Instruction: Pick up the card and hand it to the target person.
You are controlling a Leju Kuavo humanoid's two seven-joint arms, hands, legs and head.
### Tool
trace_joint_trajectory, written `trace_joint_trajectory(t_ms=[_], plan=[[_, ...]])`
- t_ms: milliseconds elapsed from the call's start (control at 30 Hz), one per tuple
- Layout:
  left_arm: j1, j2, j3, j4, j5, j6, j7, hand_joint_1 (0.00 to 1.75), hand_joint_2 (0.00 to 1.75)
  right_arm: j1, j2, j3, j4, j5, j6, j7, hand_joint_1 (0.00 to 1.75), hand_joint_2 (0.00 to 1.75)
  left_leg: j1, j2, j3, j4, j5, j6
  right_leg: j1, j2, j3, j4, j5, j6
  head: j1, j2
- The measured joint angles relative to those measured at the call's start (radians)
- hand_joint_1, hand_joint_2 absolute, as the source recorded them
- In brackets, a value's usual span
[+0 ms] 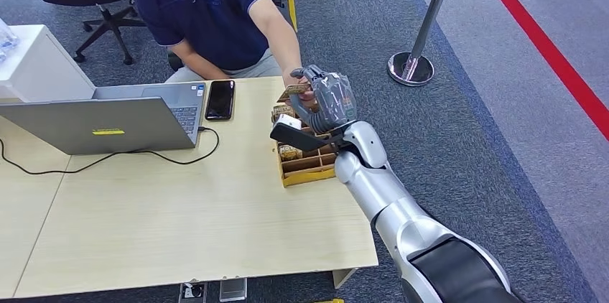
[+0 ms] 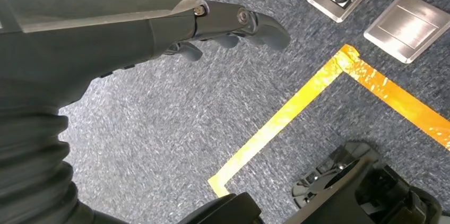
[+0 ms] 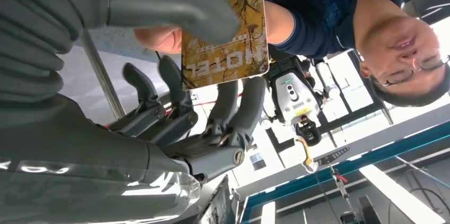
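Right hand point(image 1: 327, 98) — raised over the far right edge of the tabletop point(image 1: 179, 224), at about 1 o'clock in the head view; open, with the card point(image 1: 293, 91) between thumb and fingers. Card point(image 3: 225, 27) — gold-brown, printed "HOTEL", held by the person under the grey thumb point(image 3: 175, 3) with darker fingers point(image 3: 239, 104) behind it. Person's hand point(image 1: 300, 80) — reaching in from 12 o'clock, at the card's far end; fingers holding it. Person point(image 1: 212, 12) — seated at the far side, dark blue polo shirt.

Left hand point(image 2: 233, 27) — hanging above grey carpet, fingers open and extended, holding nothing.

Wooden card box point(image 1: 305, 163) — yellow-rimmed, divided into compartments, on the right part of the tabletop, directly beneath the right wrist. Laptop point(image 1: 115, 120) — open, at 10 o'clock, black cable point(image 1: 108, 159) trailing across the tabletop. Phone point(image 1: 220, 99) — black, flat, just right of the laptop. Stanchion base point(image 1: 411, 68) — on the carpet at 2 o'clock. Yellow floor tape point(image 2: 297, 112) — near two metal floor sockets point(image 2: 406, 19).
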Motion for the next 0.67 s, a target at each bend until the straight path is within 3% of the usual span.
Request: trace_joint_trajectory(t_ms=[33, 367, 667], plan=[[0.000, 0.000, 0.000, 0.000, 0.001, -0.005, -0.002, 0.00, 0.00, 0.000, 0.000, 0.000, 0.001, -0.001, -0.002, 0.000, 0.00, 0.00, 0.000, 0.000, 0.000, 0.000, 0.000, 0.000, 0.000, 0.000, 0.000, 0.000, 0.000, 0.000, 0.000, 0.000], [0.001, 0.000, 0.001, 0.000, 0.002, 0.013, 0.003, 0.00, 0.00, 0.003, -0.011, -0.001, -0.006, -0.004, -0.031, 0.009, 0.00, 0.00, 0.000, 0.000, 0.000, 0.000, 0.000, 0.000, 0.000, 0.000, 0.000, 0.000, 0.000, 0.000, -0.001, 0.000], [0.003, 0.000, 0.002, 0.000, 0.005, 0.020, 0.002, 0.00, 0.00, 0.018, -0.055, -0.025, -0.038, -0.016, -0.054, 0.030, 0.00, 0.00, 0.000, 0.000, 0.000, 0.000, 0.000, 0.000, 0.000, 0.000, 0.000, 0.000, 0.000, 0.000, -0.001, 0.000]])
